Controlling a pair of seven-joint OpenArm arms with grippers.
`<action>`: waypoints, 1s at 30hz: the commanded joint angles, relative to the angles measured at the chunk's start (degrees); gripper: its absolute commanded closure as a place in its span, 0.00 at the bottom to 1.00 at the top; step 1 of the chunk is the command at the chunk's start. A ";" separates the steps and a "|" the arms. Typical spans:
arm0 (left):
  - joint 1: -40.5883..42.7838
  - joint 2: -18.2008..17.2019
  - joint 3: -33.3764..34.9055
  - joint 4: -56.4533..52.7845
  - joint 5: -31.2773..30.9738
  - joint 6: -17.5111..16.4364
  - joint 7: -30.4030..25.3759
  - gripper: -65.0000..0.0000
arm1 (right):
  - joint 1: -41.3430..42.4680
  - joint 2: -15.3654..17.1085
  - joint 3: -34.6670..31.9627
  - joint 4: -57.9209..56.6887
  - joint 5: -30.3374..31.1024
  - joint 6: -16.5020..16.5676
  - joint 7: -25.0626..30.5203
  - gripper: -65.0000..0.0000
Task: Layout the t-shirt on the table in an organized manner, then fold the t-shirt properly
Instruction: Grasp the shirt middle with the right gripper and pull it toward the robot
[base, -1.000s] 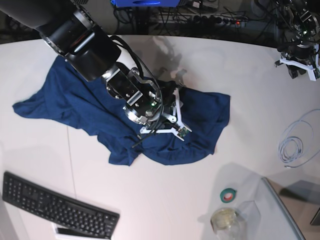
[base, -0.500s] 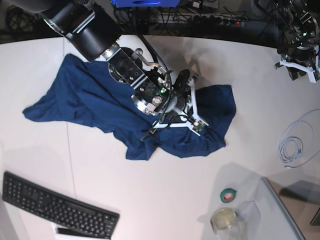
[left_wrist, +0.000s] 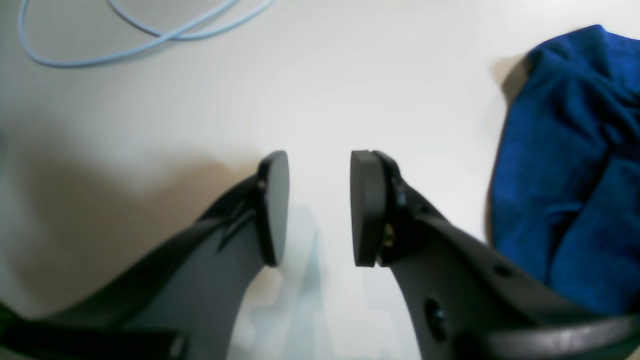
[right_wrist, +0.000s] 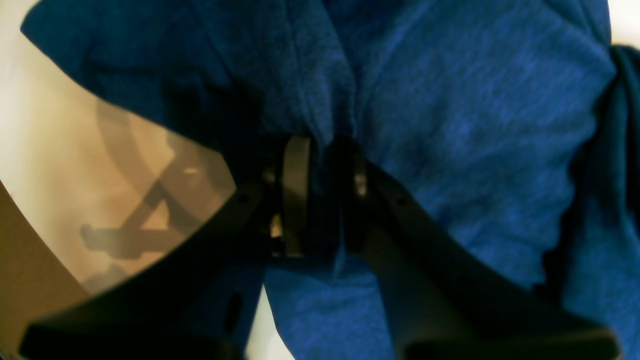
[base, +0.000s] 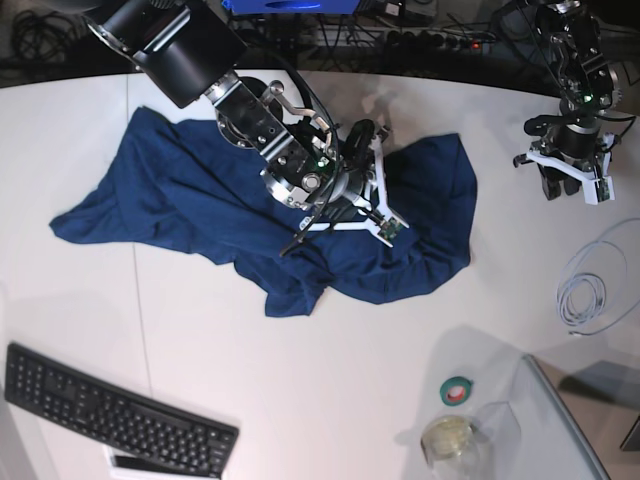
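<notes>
The dark navy t-shirt lies crumpled across the middle of the white table, spread unevenly from left to right. My right gripper is over the shirt's right part. In the right wrist view its fingers are shut on a bunched fold of the t-shirt, which hangs around them. My left gripper hovers at the far right of the table, off the cloth. Its pads stand open above bare table with nothing between them, and the t-shirt's edge is off to its left.
A coiled pale blue cable lies at the right edge and shows as the cable beyond my left gripper. A green tape roll, a glass jar and a clear tray sit front right. A black keyboard is front left.
My right arm has pulled the shirt right and toward the far edge, its fingers gripping a fold. The left arm has come in from the far right corner toward the shirt.
</notes>
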 joint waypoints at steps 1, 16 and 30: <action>-0.50 -0.66 -0.68 0.65 0.15 0.07 -0.93 0.69 | 0.87 -0.71 0.14 0.09 0.37 0.07 0.85 0.82; -0.23 -3.03 -0.86 -3.30 0.07 0.07 -0.93 0.69 | 0.52 -0.71 0.14 0.00 0.37 -0.11 0.58 0.74; -0.50 -3.12 -0.86 -3.65 0.07 0.07 -0.93 0.69 | -1.68 0.17 0.14 6.25 0.02 -0.11 0.76 0.63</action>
